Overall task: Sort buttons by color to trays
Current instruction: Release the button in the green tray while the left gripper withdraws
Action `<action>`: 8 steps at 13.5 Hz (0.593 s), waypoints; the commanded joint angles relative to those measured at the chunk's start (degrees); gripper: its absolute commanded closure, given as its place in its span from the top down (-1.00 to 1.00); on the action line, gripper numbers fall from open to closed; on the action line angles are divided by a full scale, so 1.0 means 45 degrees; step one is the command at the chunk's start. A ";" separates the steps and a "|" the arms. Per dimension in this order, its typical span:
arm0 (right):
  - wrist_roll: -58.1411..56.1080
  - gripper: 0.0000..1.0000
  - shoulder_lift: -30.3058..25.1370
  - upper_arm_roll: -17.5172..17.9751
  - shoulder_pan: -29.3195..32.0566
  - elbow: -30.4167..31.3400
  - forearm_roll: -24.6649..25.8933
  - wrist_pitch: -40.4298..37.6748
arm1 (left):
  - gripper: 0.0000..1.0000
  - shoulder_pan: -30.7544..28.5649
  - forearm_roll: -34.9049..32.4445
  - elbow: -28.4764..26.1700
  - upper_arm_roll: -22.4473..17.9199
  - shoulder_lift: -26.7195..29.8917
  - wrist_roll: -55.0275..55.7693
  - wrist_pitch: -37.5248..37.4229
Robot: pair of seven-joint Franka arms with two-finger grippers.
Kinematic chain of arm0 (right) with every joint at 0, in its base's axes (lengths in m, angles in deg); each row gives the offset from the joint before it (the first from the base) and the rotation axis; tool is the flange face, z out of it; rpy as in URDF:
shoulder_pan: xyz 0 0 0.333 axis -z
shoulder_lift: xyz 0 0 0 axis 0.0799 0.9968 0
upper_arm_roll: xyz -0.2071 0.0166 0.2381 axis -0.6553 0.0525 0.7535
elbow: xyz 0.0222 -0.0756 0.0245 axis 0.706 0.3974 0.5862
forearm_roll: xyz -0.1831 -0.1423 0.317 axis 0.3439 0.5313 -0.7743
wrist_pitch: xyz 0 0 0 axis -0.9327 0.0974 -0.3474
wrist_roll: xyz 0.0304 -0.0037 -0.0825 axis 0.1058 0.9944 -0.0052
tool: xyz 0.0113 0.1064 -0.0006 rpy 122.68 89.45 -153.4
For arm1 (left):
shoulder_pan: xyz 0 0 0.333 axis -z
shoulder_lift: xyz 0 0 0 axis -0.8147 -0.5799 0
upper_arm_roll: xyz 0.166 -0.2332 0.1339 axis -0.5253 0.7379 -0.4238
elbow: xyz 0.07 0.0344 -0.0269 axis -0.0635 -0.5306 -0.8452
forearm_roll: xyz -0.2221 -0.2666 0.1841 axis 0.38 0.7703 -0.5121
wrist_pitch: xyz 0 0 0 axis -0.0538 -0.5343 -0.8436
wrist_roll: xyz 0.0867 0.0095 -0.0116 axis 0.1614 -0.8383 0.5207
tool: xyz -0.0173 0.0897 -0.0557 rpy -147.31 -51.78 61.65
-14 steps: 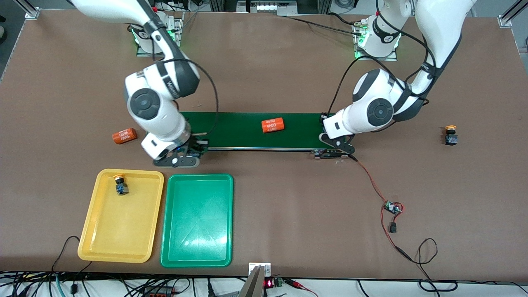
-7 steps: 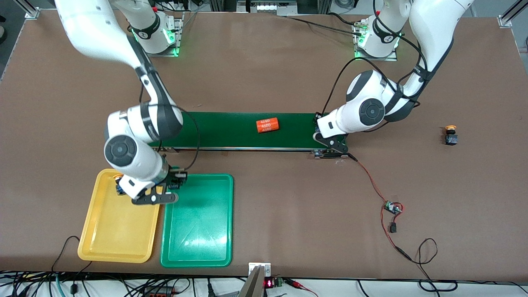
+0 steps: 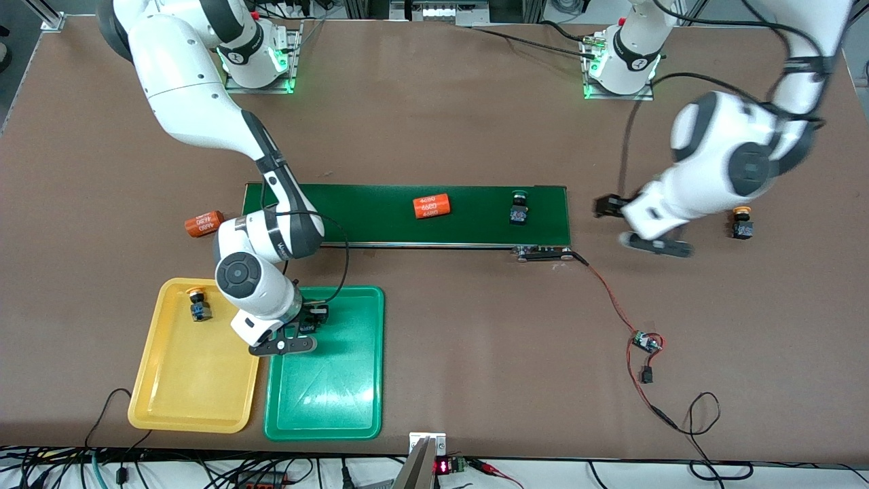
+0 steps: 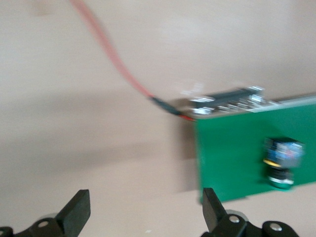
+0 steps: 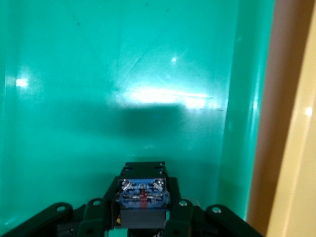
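Note:
My right gripper (image 3: 301, 331) hangs low over the green tray (image 3: 353, 407), near the rim beside the yellow tray (image 3: 170, 401). It is shut on a button (image 5: 143, 197) with a black body and a blue terminal face; the cap is hidden. In the yellow tray lies a yellow-capped button (image 3: 197, 303). A green-capped button (image 3: 519, 208) (image 4: 281, 163) stands on the dark-green conveyor belt (image 3: 380, 217) near the left arm's end. Another yellow-capped button (image 3: 741, 223) sits on the table toward the left arm's end. My left gripper (image 3: 638, 229) (image 4: 145, 212) is open and empty, over bare table between the belt and that button.
One orange cylinder (image 3: 432, 205) lies on the belt, another (image 3: 204, 223) on the table off the belt's right-arm end. A red wire (image 3: 611, 299) (image 4: 116, 64) runs from the belt's motor end to a small circuit board (image 3: 645, 341) nearer the front camera.
The left gripper opened, left the green-capped button on the belt and swung toward the left arm's end. The right arm carried its button from the belt to over the green tray. The cylinder drifted along the belt.

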 commanded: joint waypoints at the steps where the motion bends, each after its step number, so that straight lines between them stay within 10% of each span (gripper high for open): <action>1: 0.0032 -0.59 0.0283 -0.0026 -0.0053 -0.0387 -0.0050 0.0186 | 1.00 -0.2075 0.0010 -0.0159 0.0059 -0.0566 -0.0251 0.0144; 8: 0.0032 0.49 0.0225 -0.0026 -0.0112 -0.0153 -0.0089 0.0441 | 1.00 -0.6005 -0.2508 0.0408 -0.0391 -0.2870 -0.4095 0.1120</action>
